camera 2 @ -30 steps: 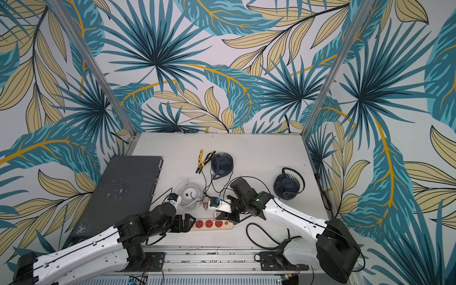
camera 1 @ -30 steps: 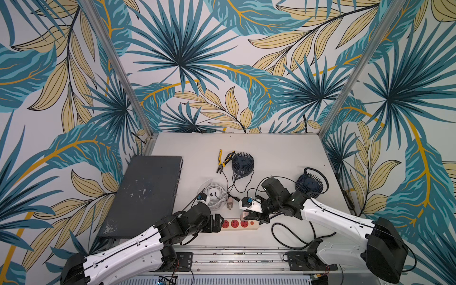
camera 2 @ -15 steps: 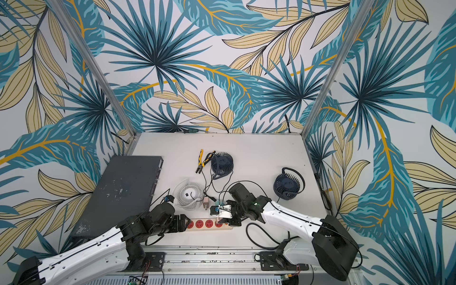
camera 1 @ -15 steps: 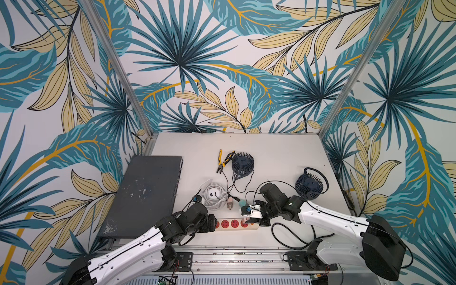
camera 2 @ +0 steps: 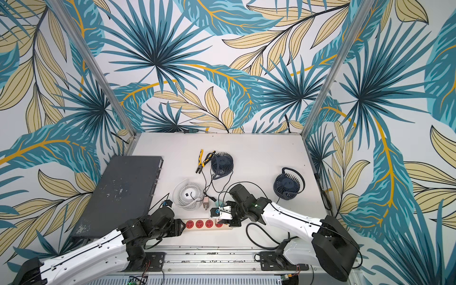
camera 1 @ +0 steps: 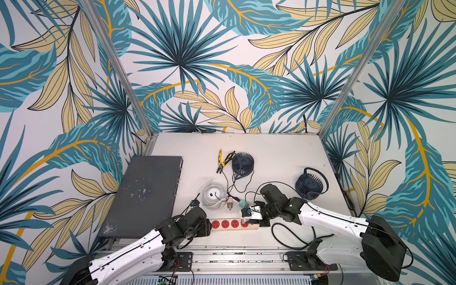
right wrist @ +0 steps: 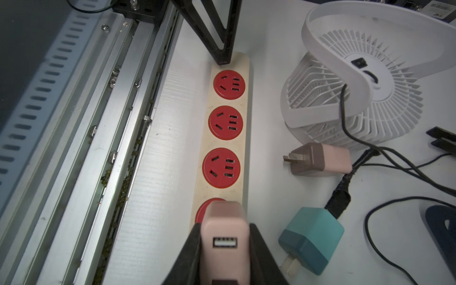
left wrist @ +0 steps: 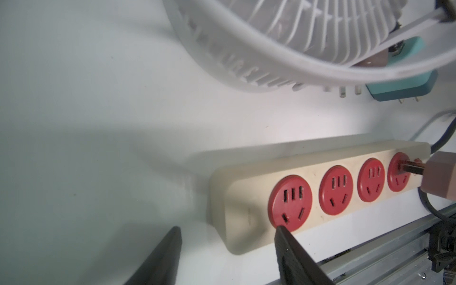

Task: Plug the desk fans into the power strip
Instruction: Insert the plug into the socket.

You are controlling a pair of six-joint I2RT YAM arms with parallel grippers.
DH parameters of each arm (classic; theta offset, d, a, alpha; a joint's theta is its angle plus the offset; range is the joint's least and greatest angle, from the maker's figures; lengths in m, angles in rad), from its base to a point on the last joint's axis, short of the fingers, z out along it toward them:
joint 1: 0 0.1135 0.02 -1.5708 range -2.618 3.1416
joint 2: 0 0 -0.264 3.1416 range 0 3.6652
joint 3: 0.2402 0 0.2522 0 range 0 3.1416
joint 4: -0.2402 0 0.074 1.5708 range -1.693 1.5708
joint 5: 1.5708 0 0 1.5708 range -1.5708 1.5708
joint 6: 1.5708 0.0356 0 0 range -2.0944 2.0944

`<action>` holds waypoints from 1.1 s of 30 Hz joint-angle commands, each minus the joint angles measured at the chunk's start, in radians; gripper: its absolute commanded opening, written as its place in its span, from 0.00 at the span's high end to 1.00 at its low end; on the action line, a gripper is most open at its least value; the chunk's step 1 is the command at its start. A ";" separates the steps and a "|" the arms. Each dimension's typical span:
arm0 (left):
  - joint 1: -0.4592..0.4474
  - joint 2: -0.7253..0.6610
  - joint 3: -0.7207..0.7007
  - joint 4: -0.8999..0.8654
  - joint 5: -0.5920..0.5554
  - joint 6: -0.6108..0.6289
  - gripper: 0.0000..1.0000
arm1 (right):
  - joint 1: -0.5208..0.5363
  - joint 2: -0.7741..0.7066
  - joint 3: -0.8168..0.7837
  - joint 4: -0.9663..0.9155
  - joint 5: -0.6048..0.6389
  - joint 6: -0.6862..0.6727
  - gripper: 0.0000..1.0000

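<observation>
We see the strip (camera 1: 229, 224) (camera 2: 204, 224) lying flat along the near edge of the surface (camera 1: 271, 153), just beside the metal rail (right wrist: 98, 148). Its four red sockets face up.

Our left fingers (left wrist: 291, 251) stand partly open at the strip's left end and hold nothing. One tip is down on the strip by the end socket. The other (left wrist: 162, 256) is off the strip over bare surface, so the strip's end corner sits between them.

Our right fingers (right wrist: 190, 254) are closed on the sides of a pink plug (right wrist: 224, 234) (left wrist: 439, 177), and its USB port faces the wrist camera. The plug sits over the socket at the strip's right end, next to the black cord (camera 1: 288, 237). In the left wrist view a prong reaches that socket's face; we cannot tell how deep it goes.

Just behind the strip stands the white fan (camera 1: 213, 196) (right wrist: 370, 98). A second pink plug (right wrist: 320, 160) and a teal plug (right wrist: 312, 237) lie loose on the surface between fan and strip, both apart from the strip, with black cables tangled around them.

Farther back are two blue fans (camera 1: 243, 164) (camera 1: 309, 185), with pliers (camera 1: 223, 160) beside the rear one. A dark panel (camera 1: 145, 195) covers the surface's left side.
</observation>
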 commanded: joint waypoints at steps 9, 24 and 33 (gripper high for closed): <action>0.004 -0.062 -0.040 -0.045 -0.026 -0.029 0.42 | 0.004 0.006 -0.037 -0.049 0.061 -0.041 1.00; 0.004 -0.097 -0.069 -0.018 -0.026 -0.040 0.45 | 0.005 0.103 0.006 -0.121 0.171 -0.041 1.00; 0.004 -0.101 -0.081 0.011 -0.029 -0.037 0.45 | 0.006 0.143 -0.007 -0.148 0.229 -0.041 1.00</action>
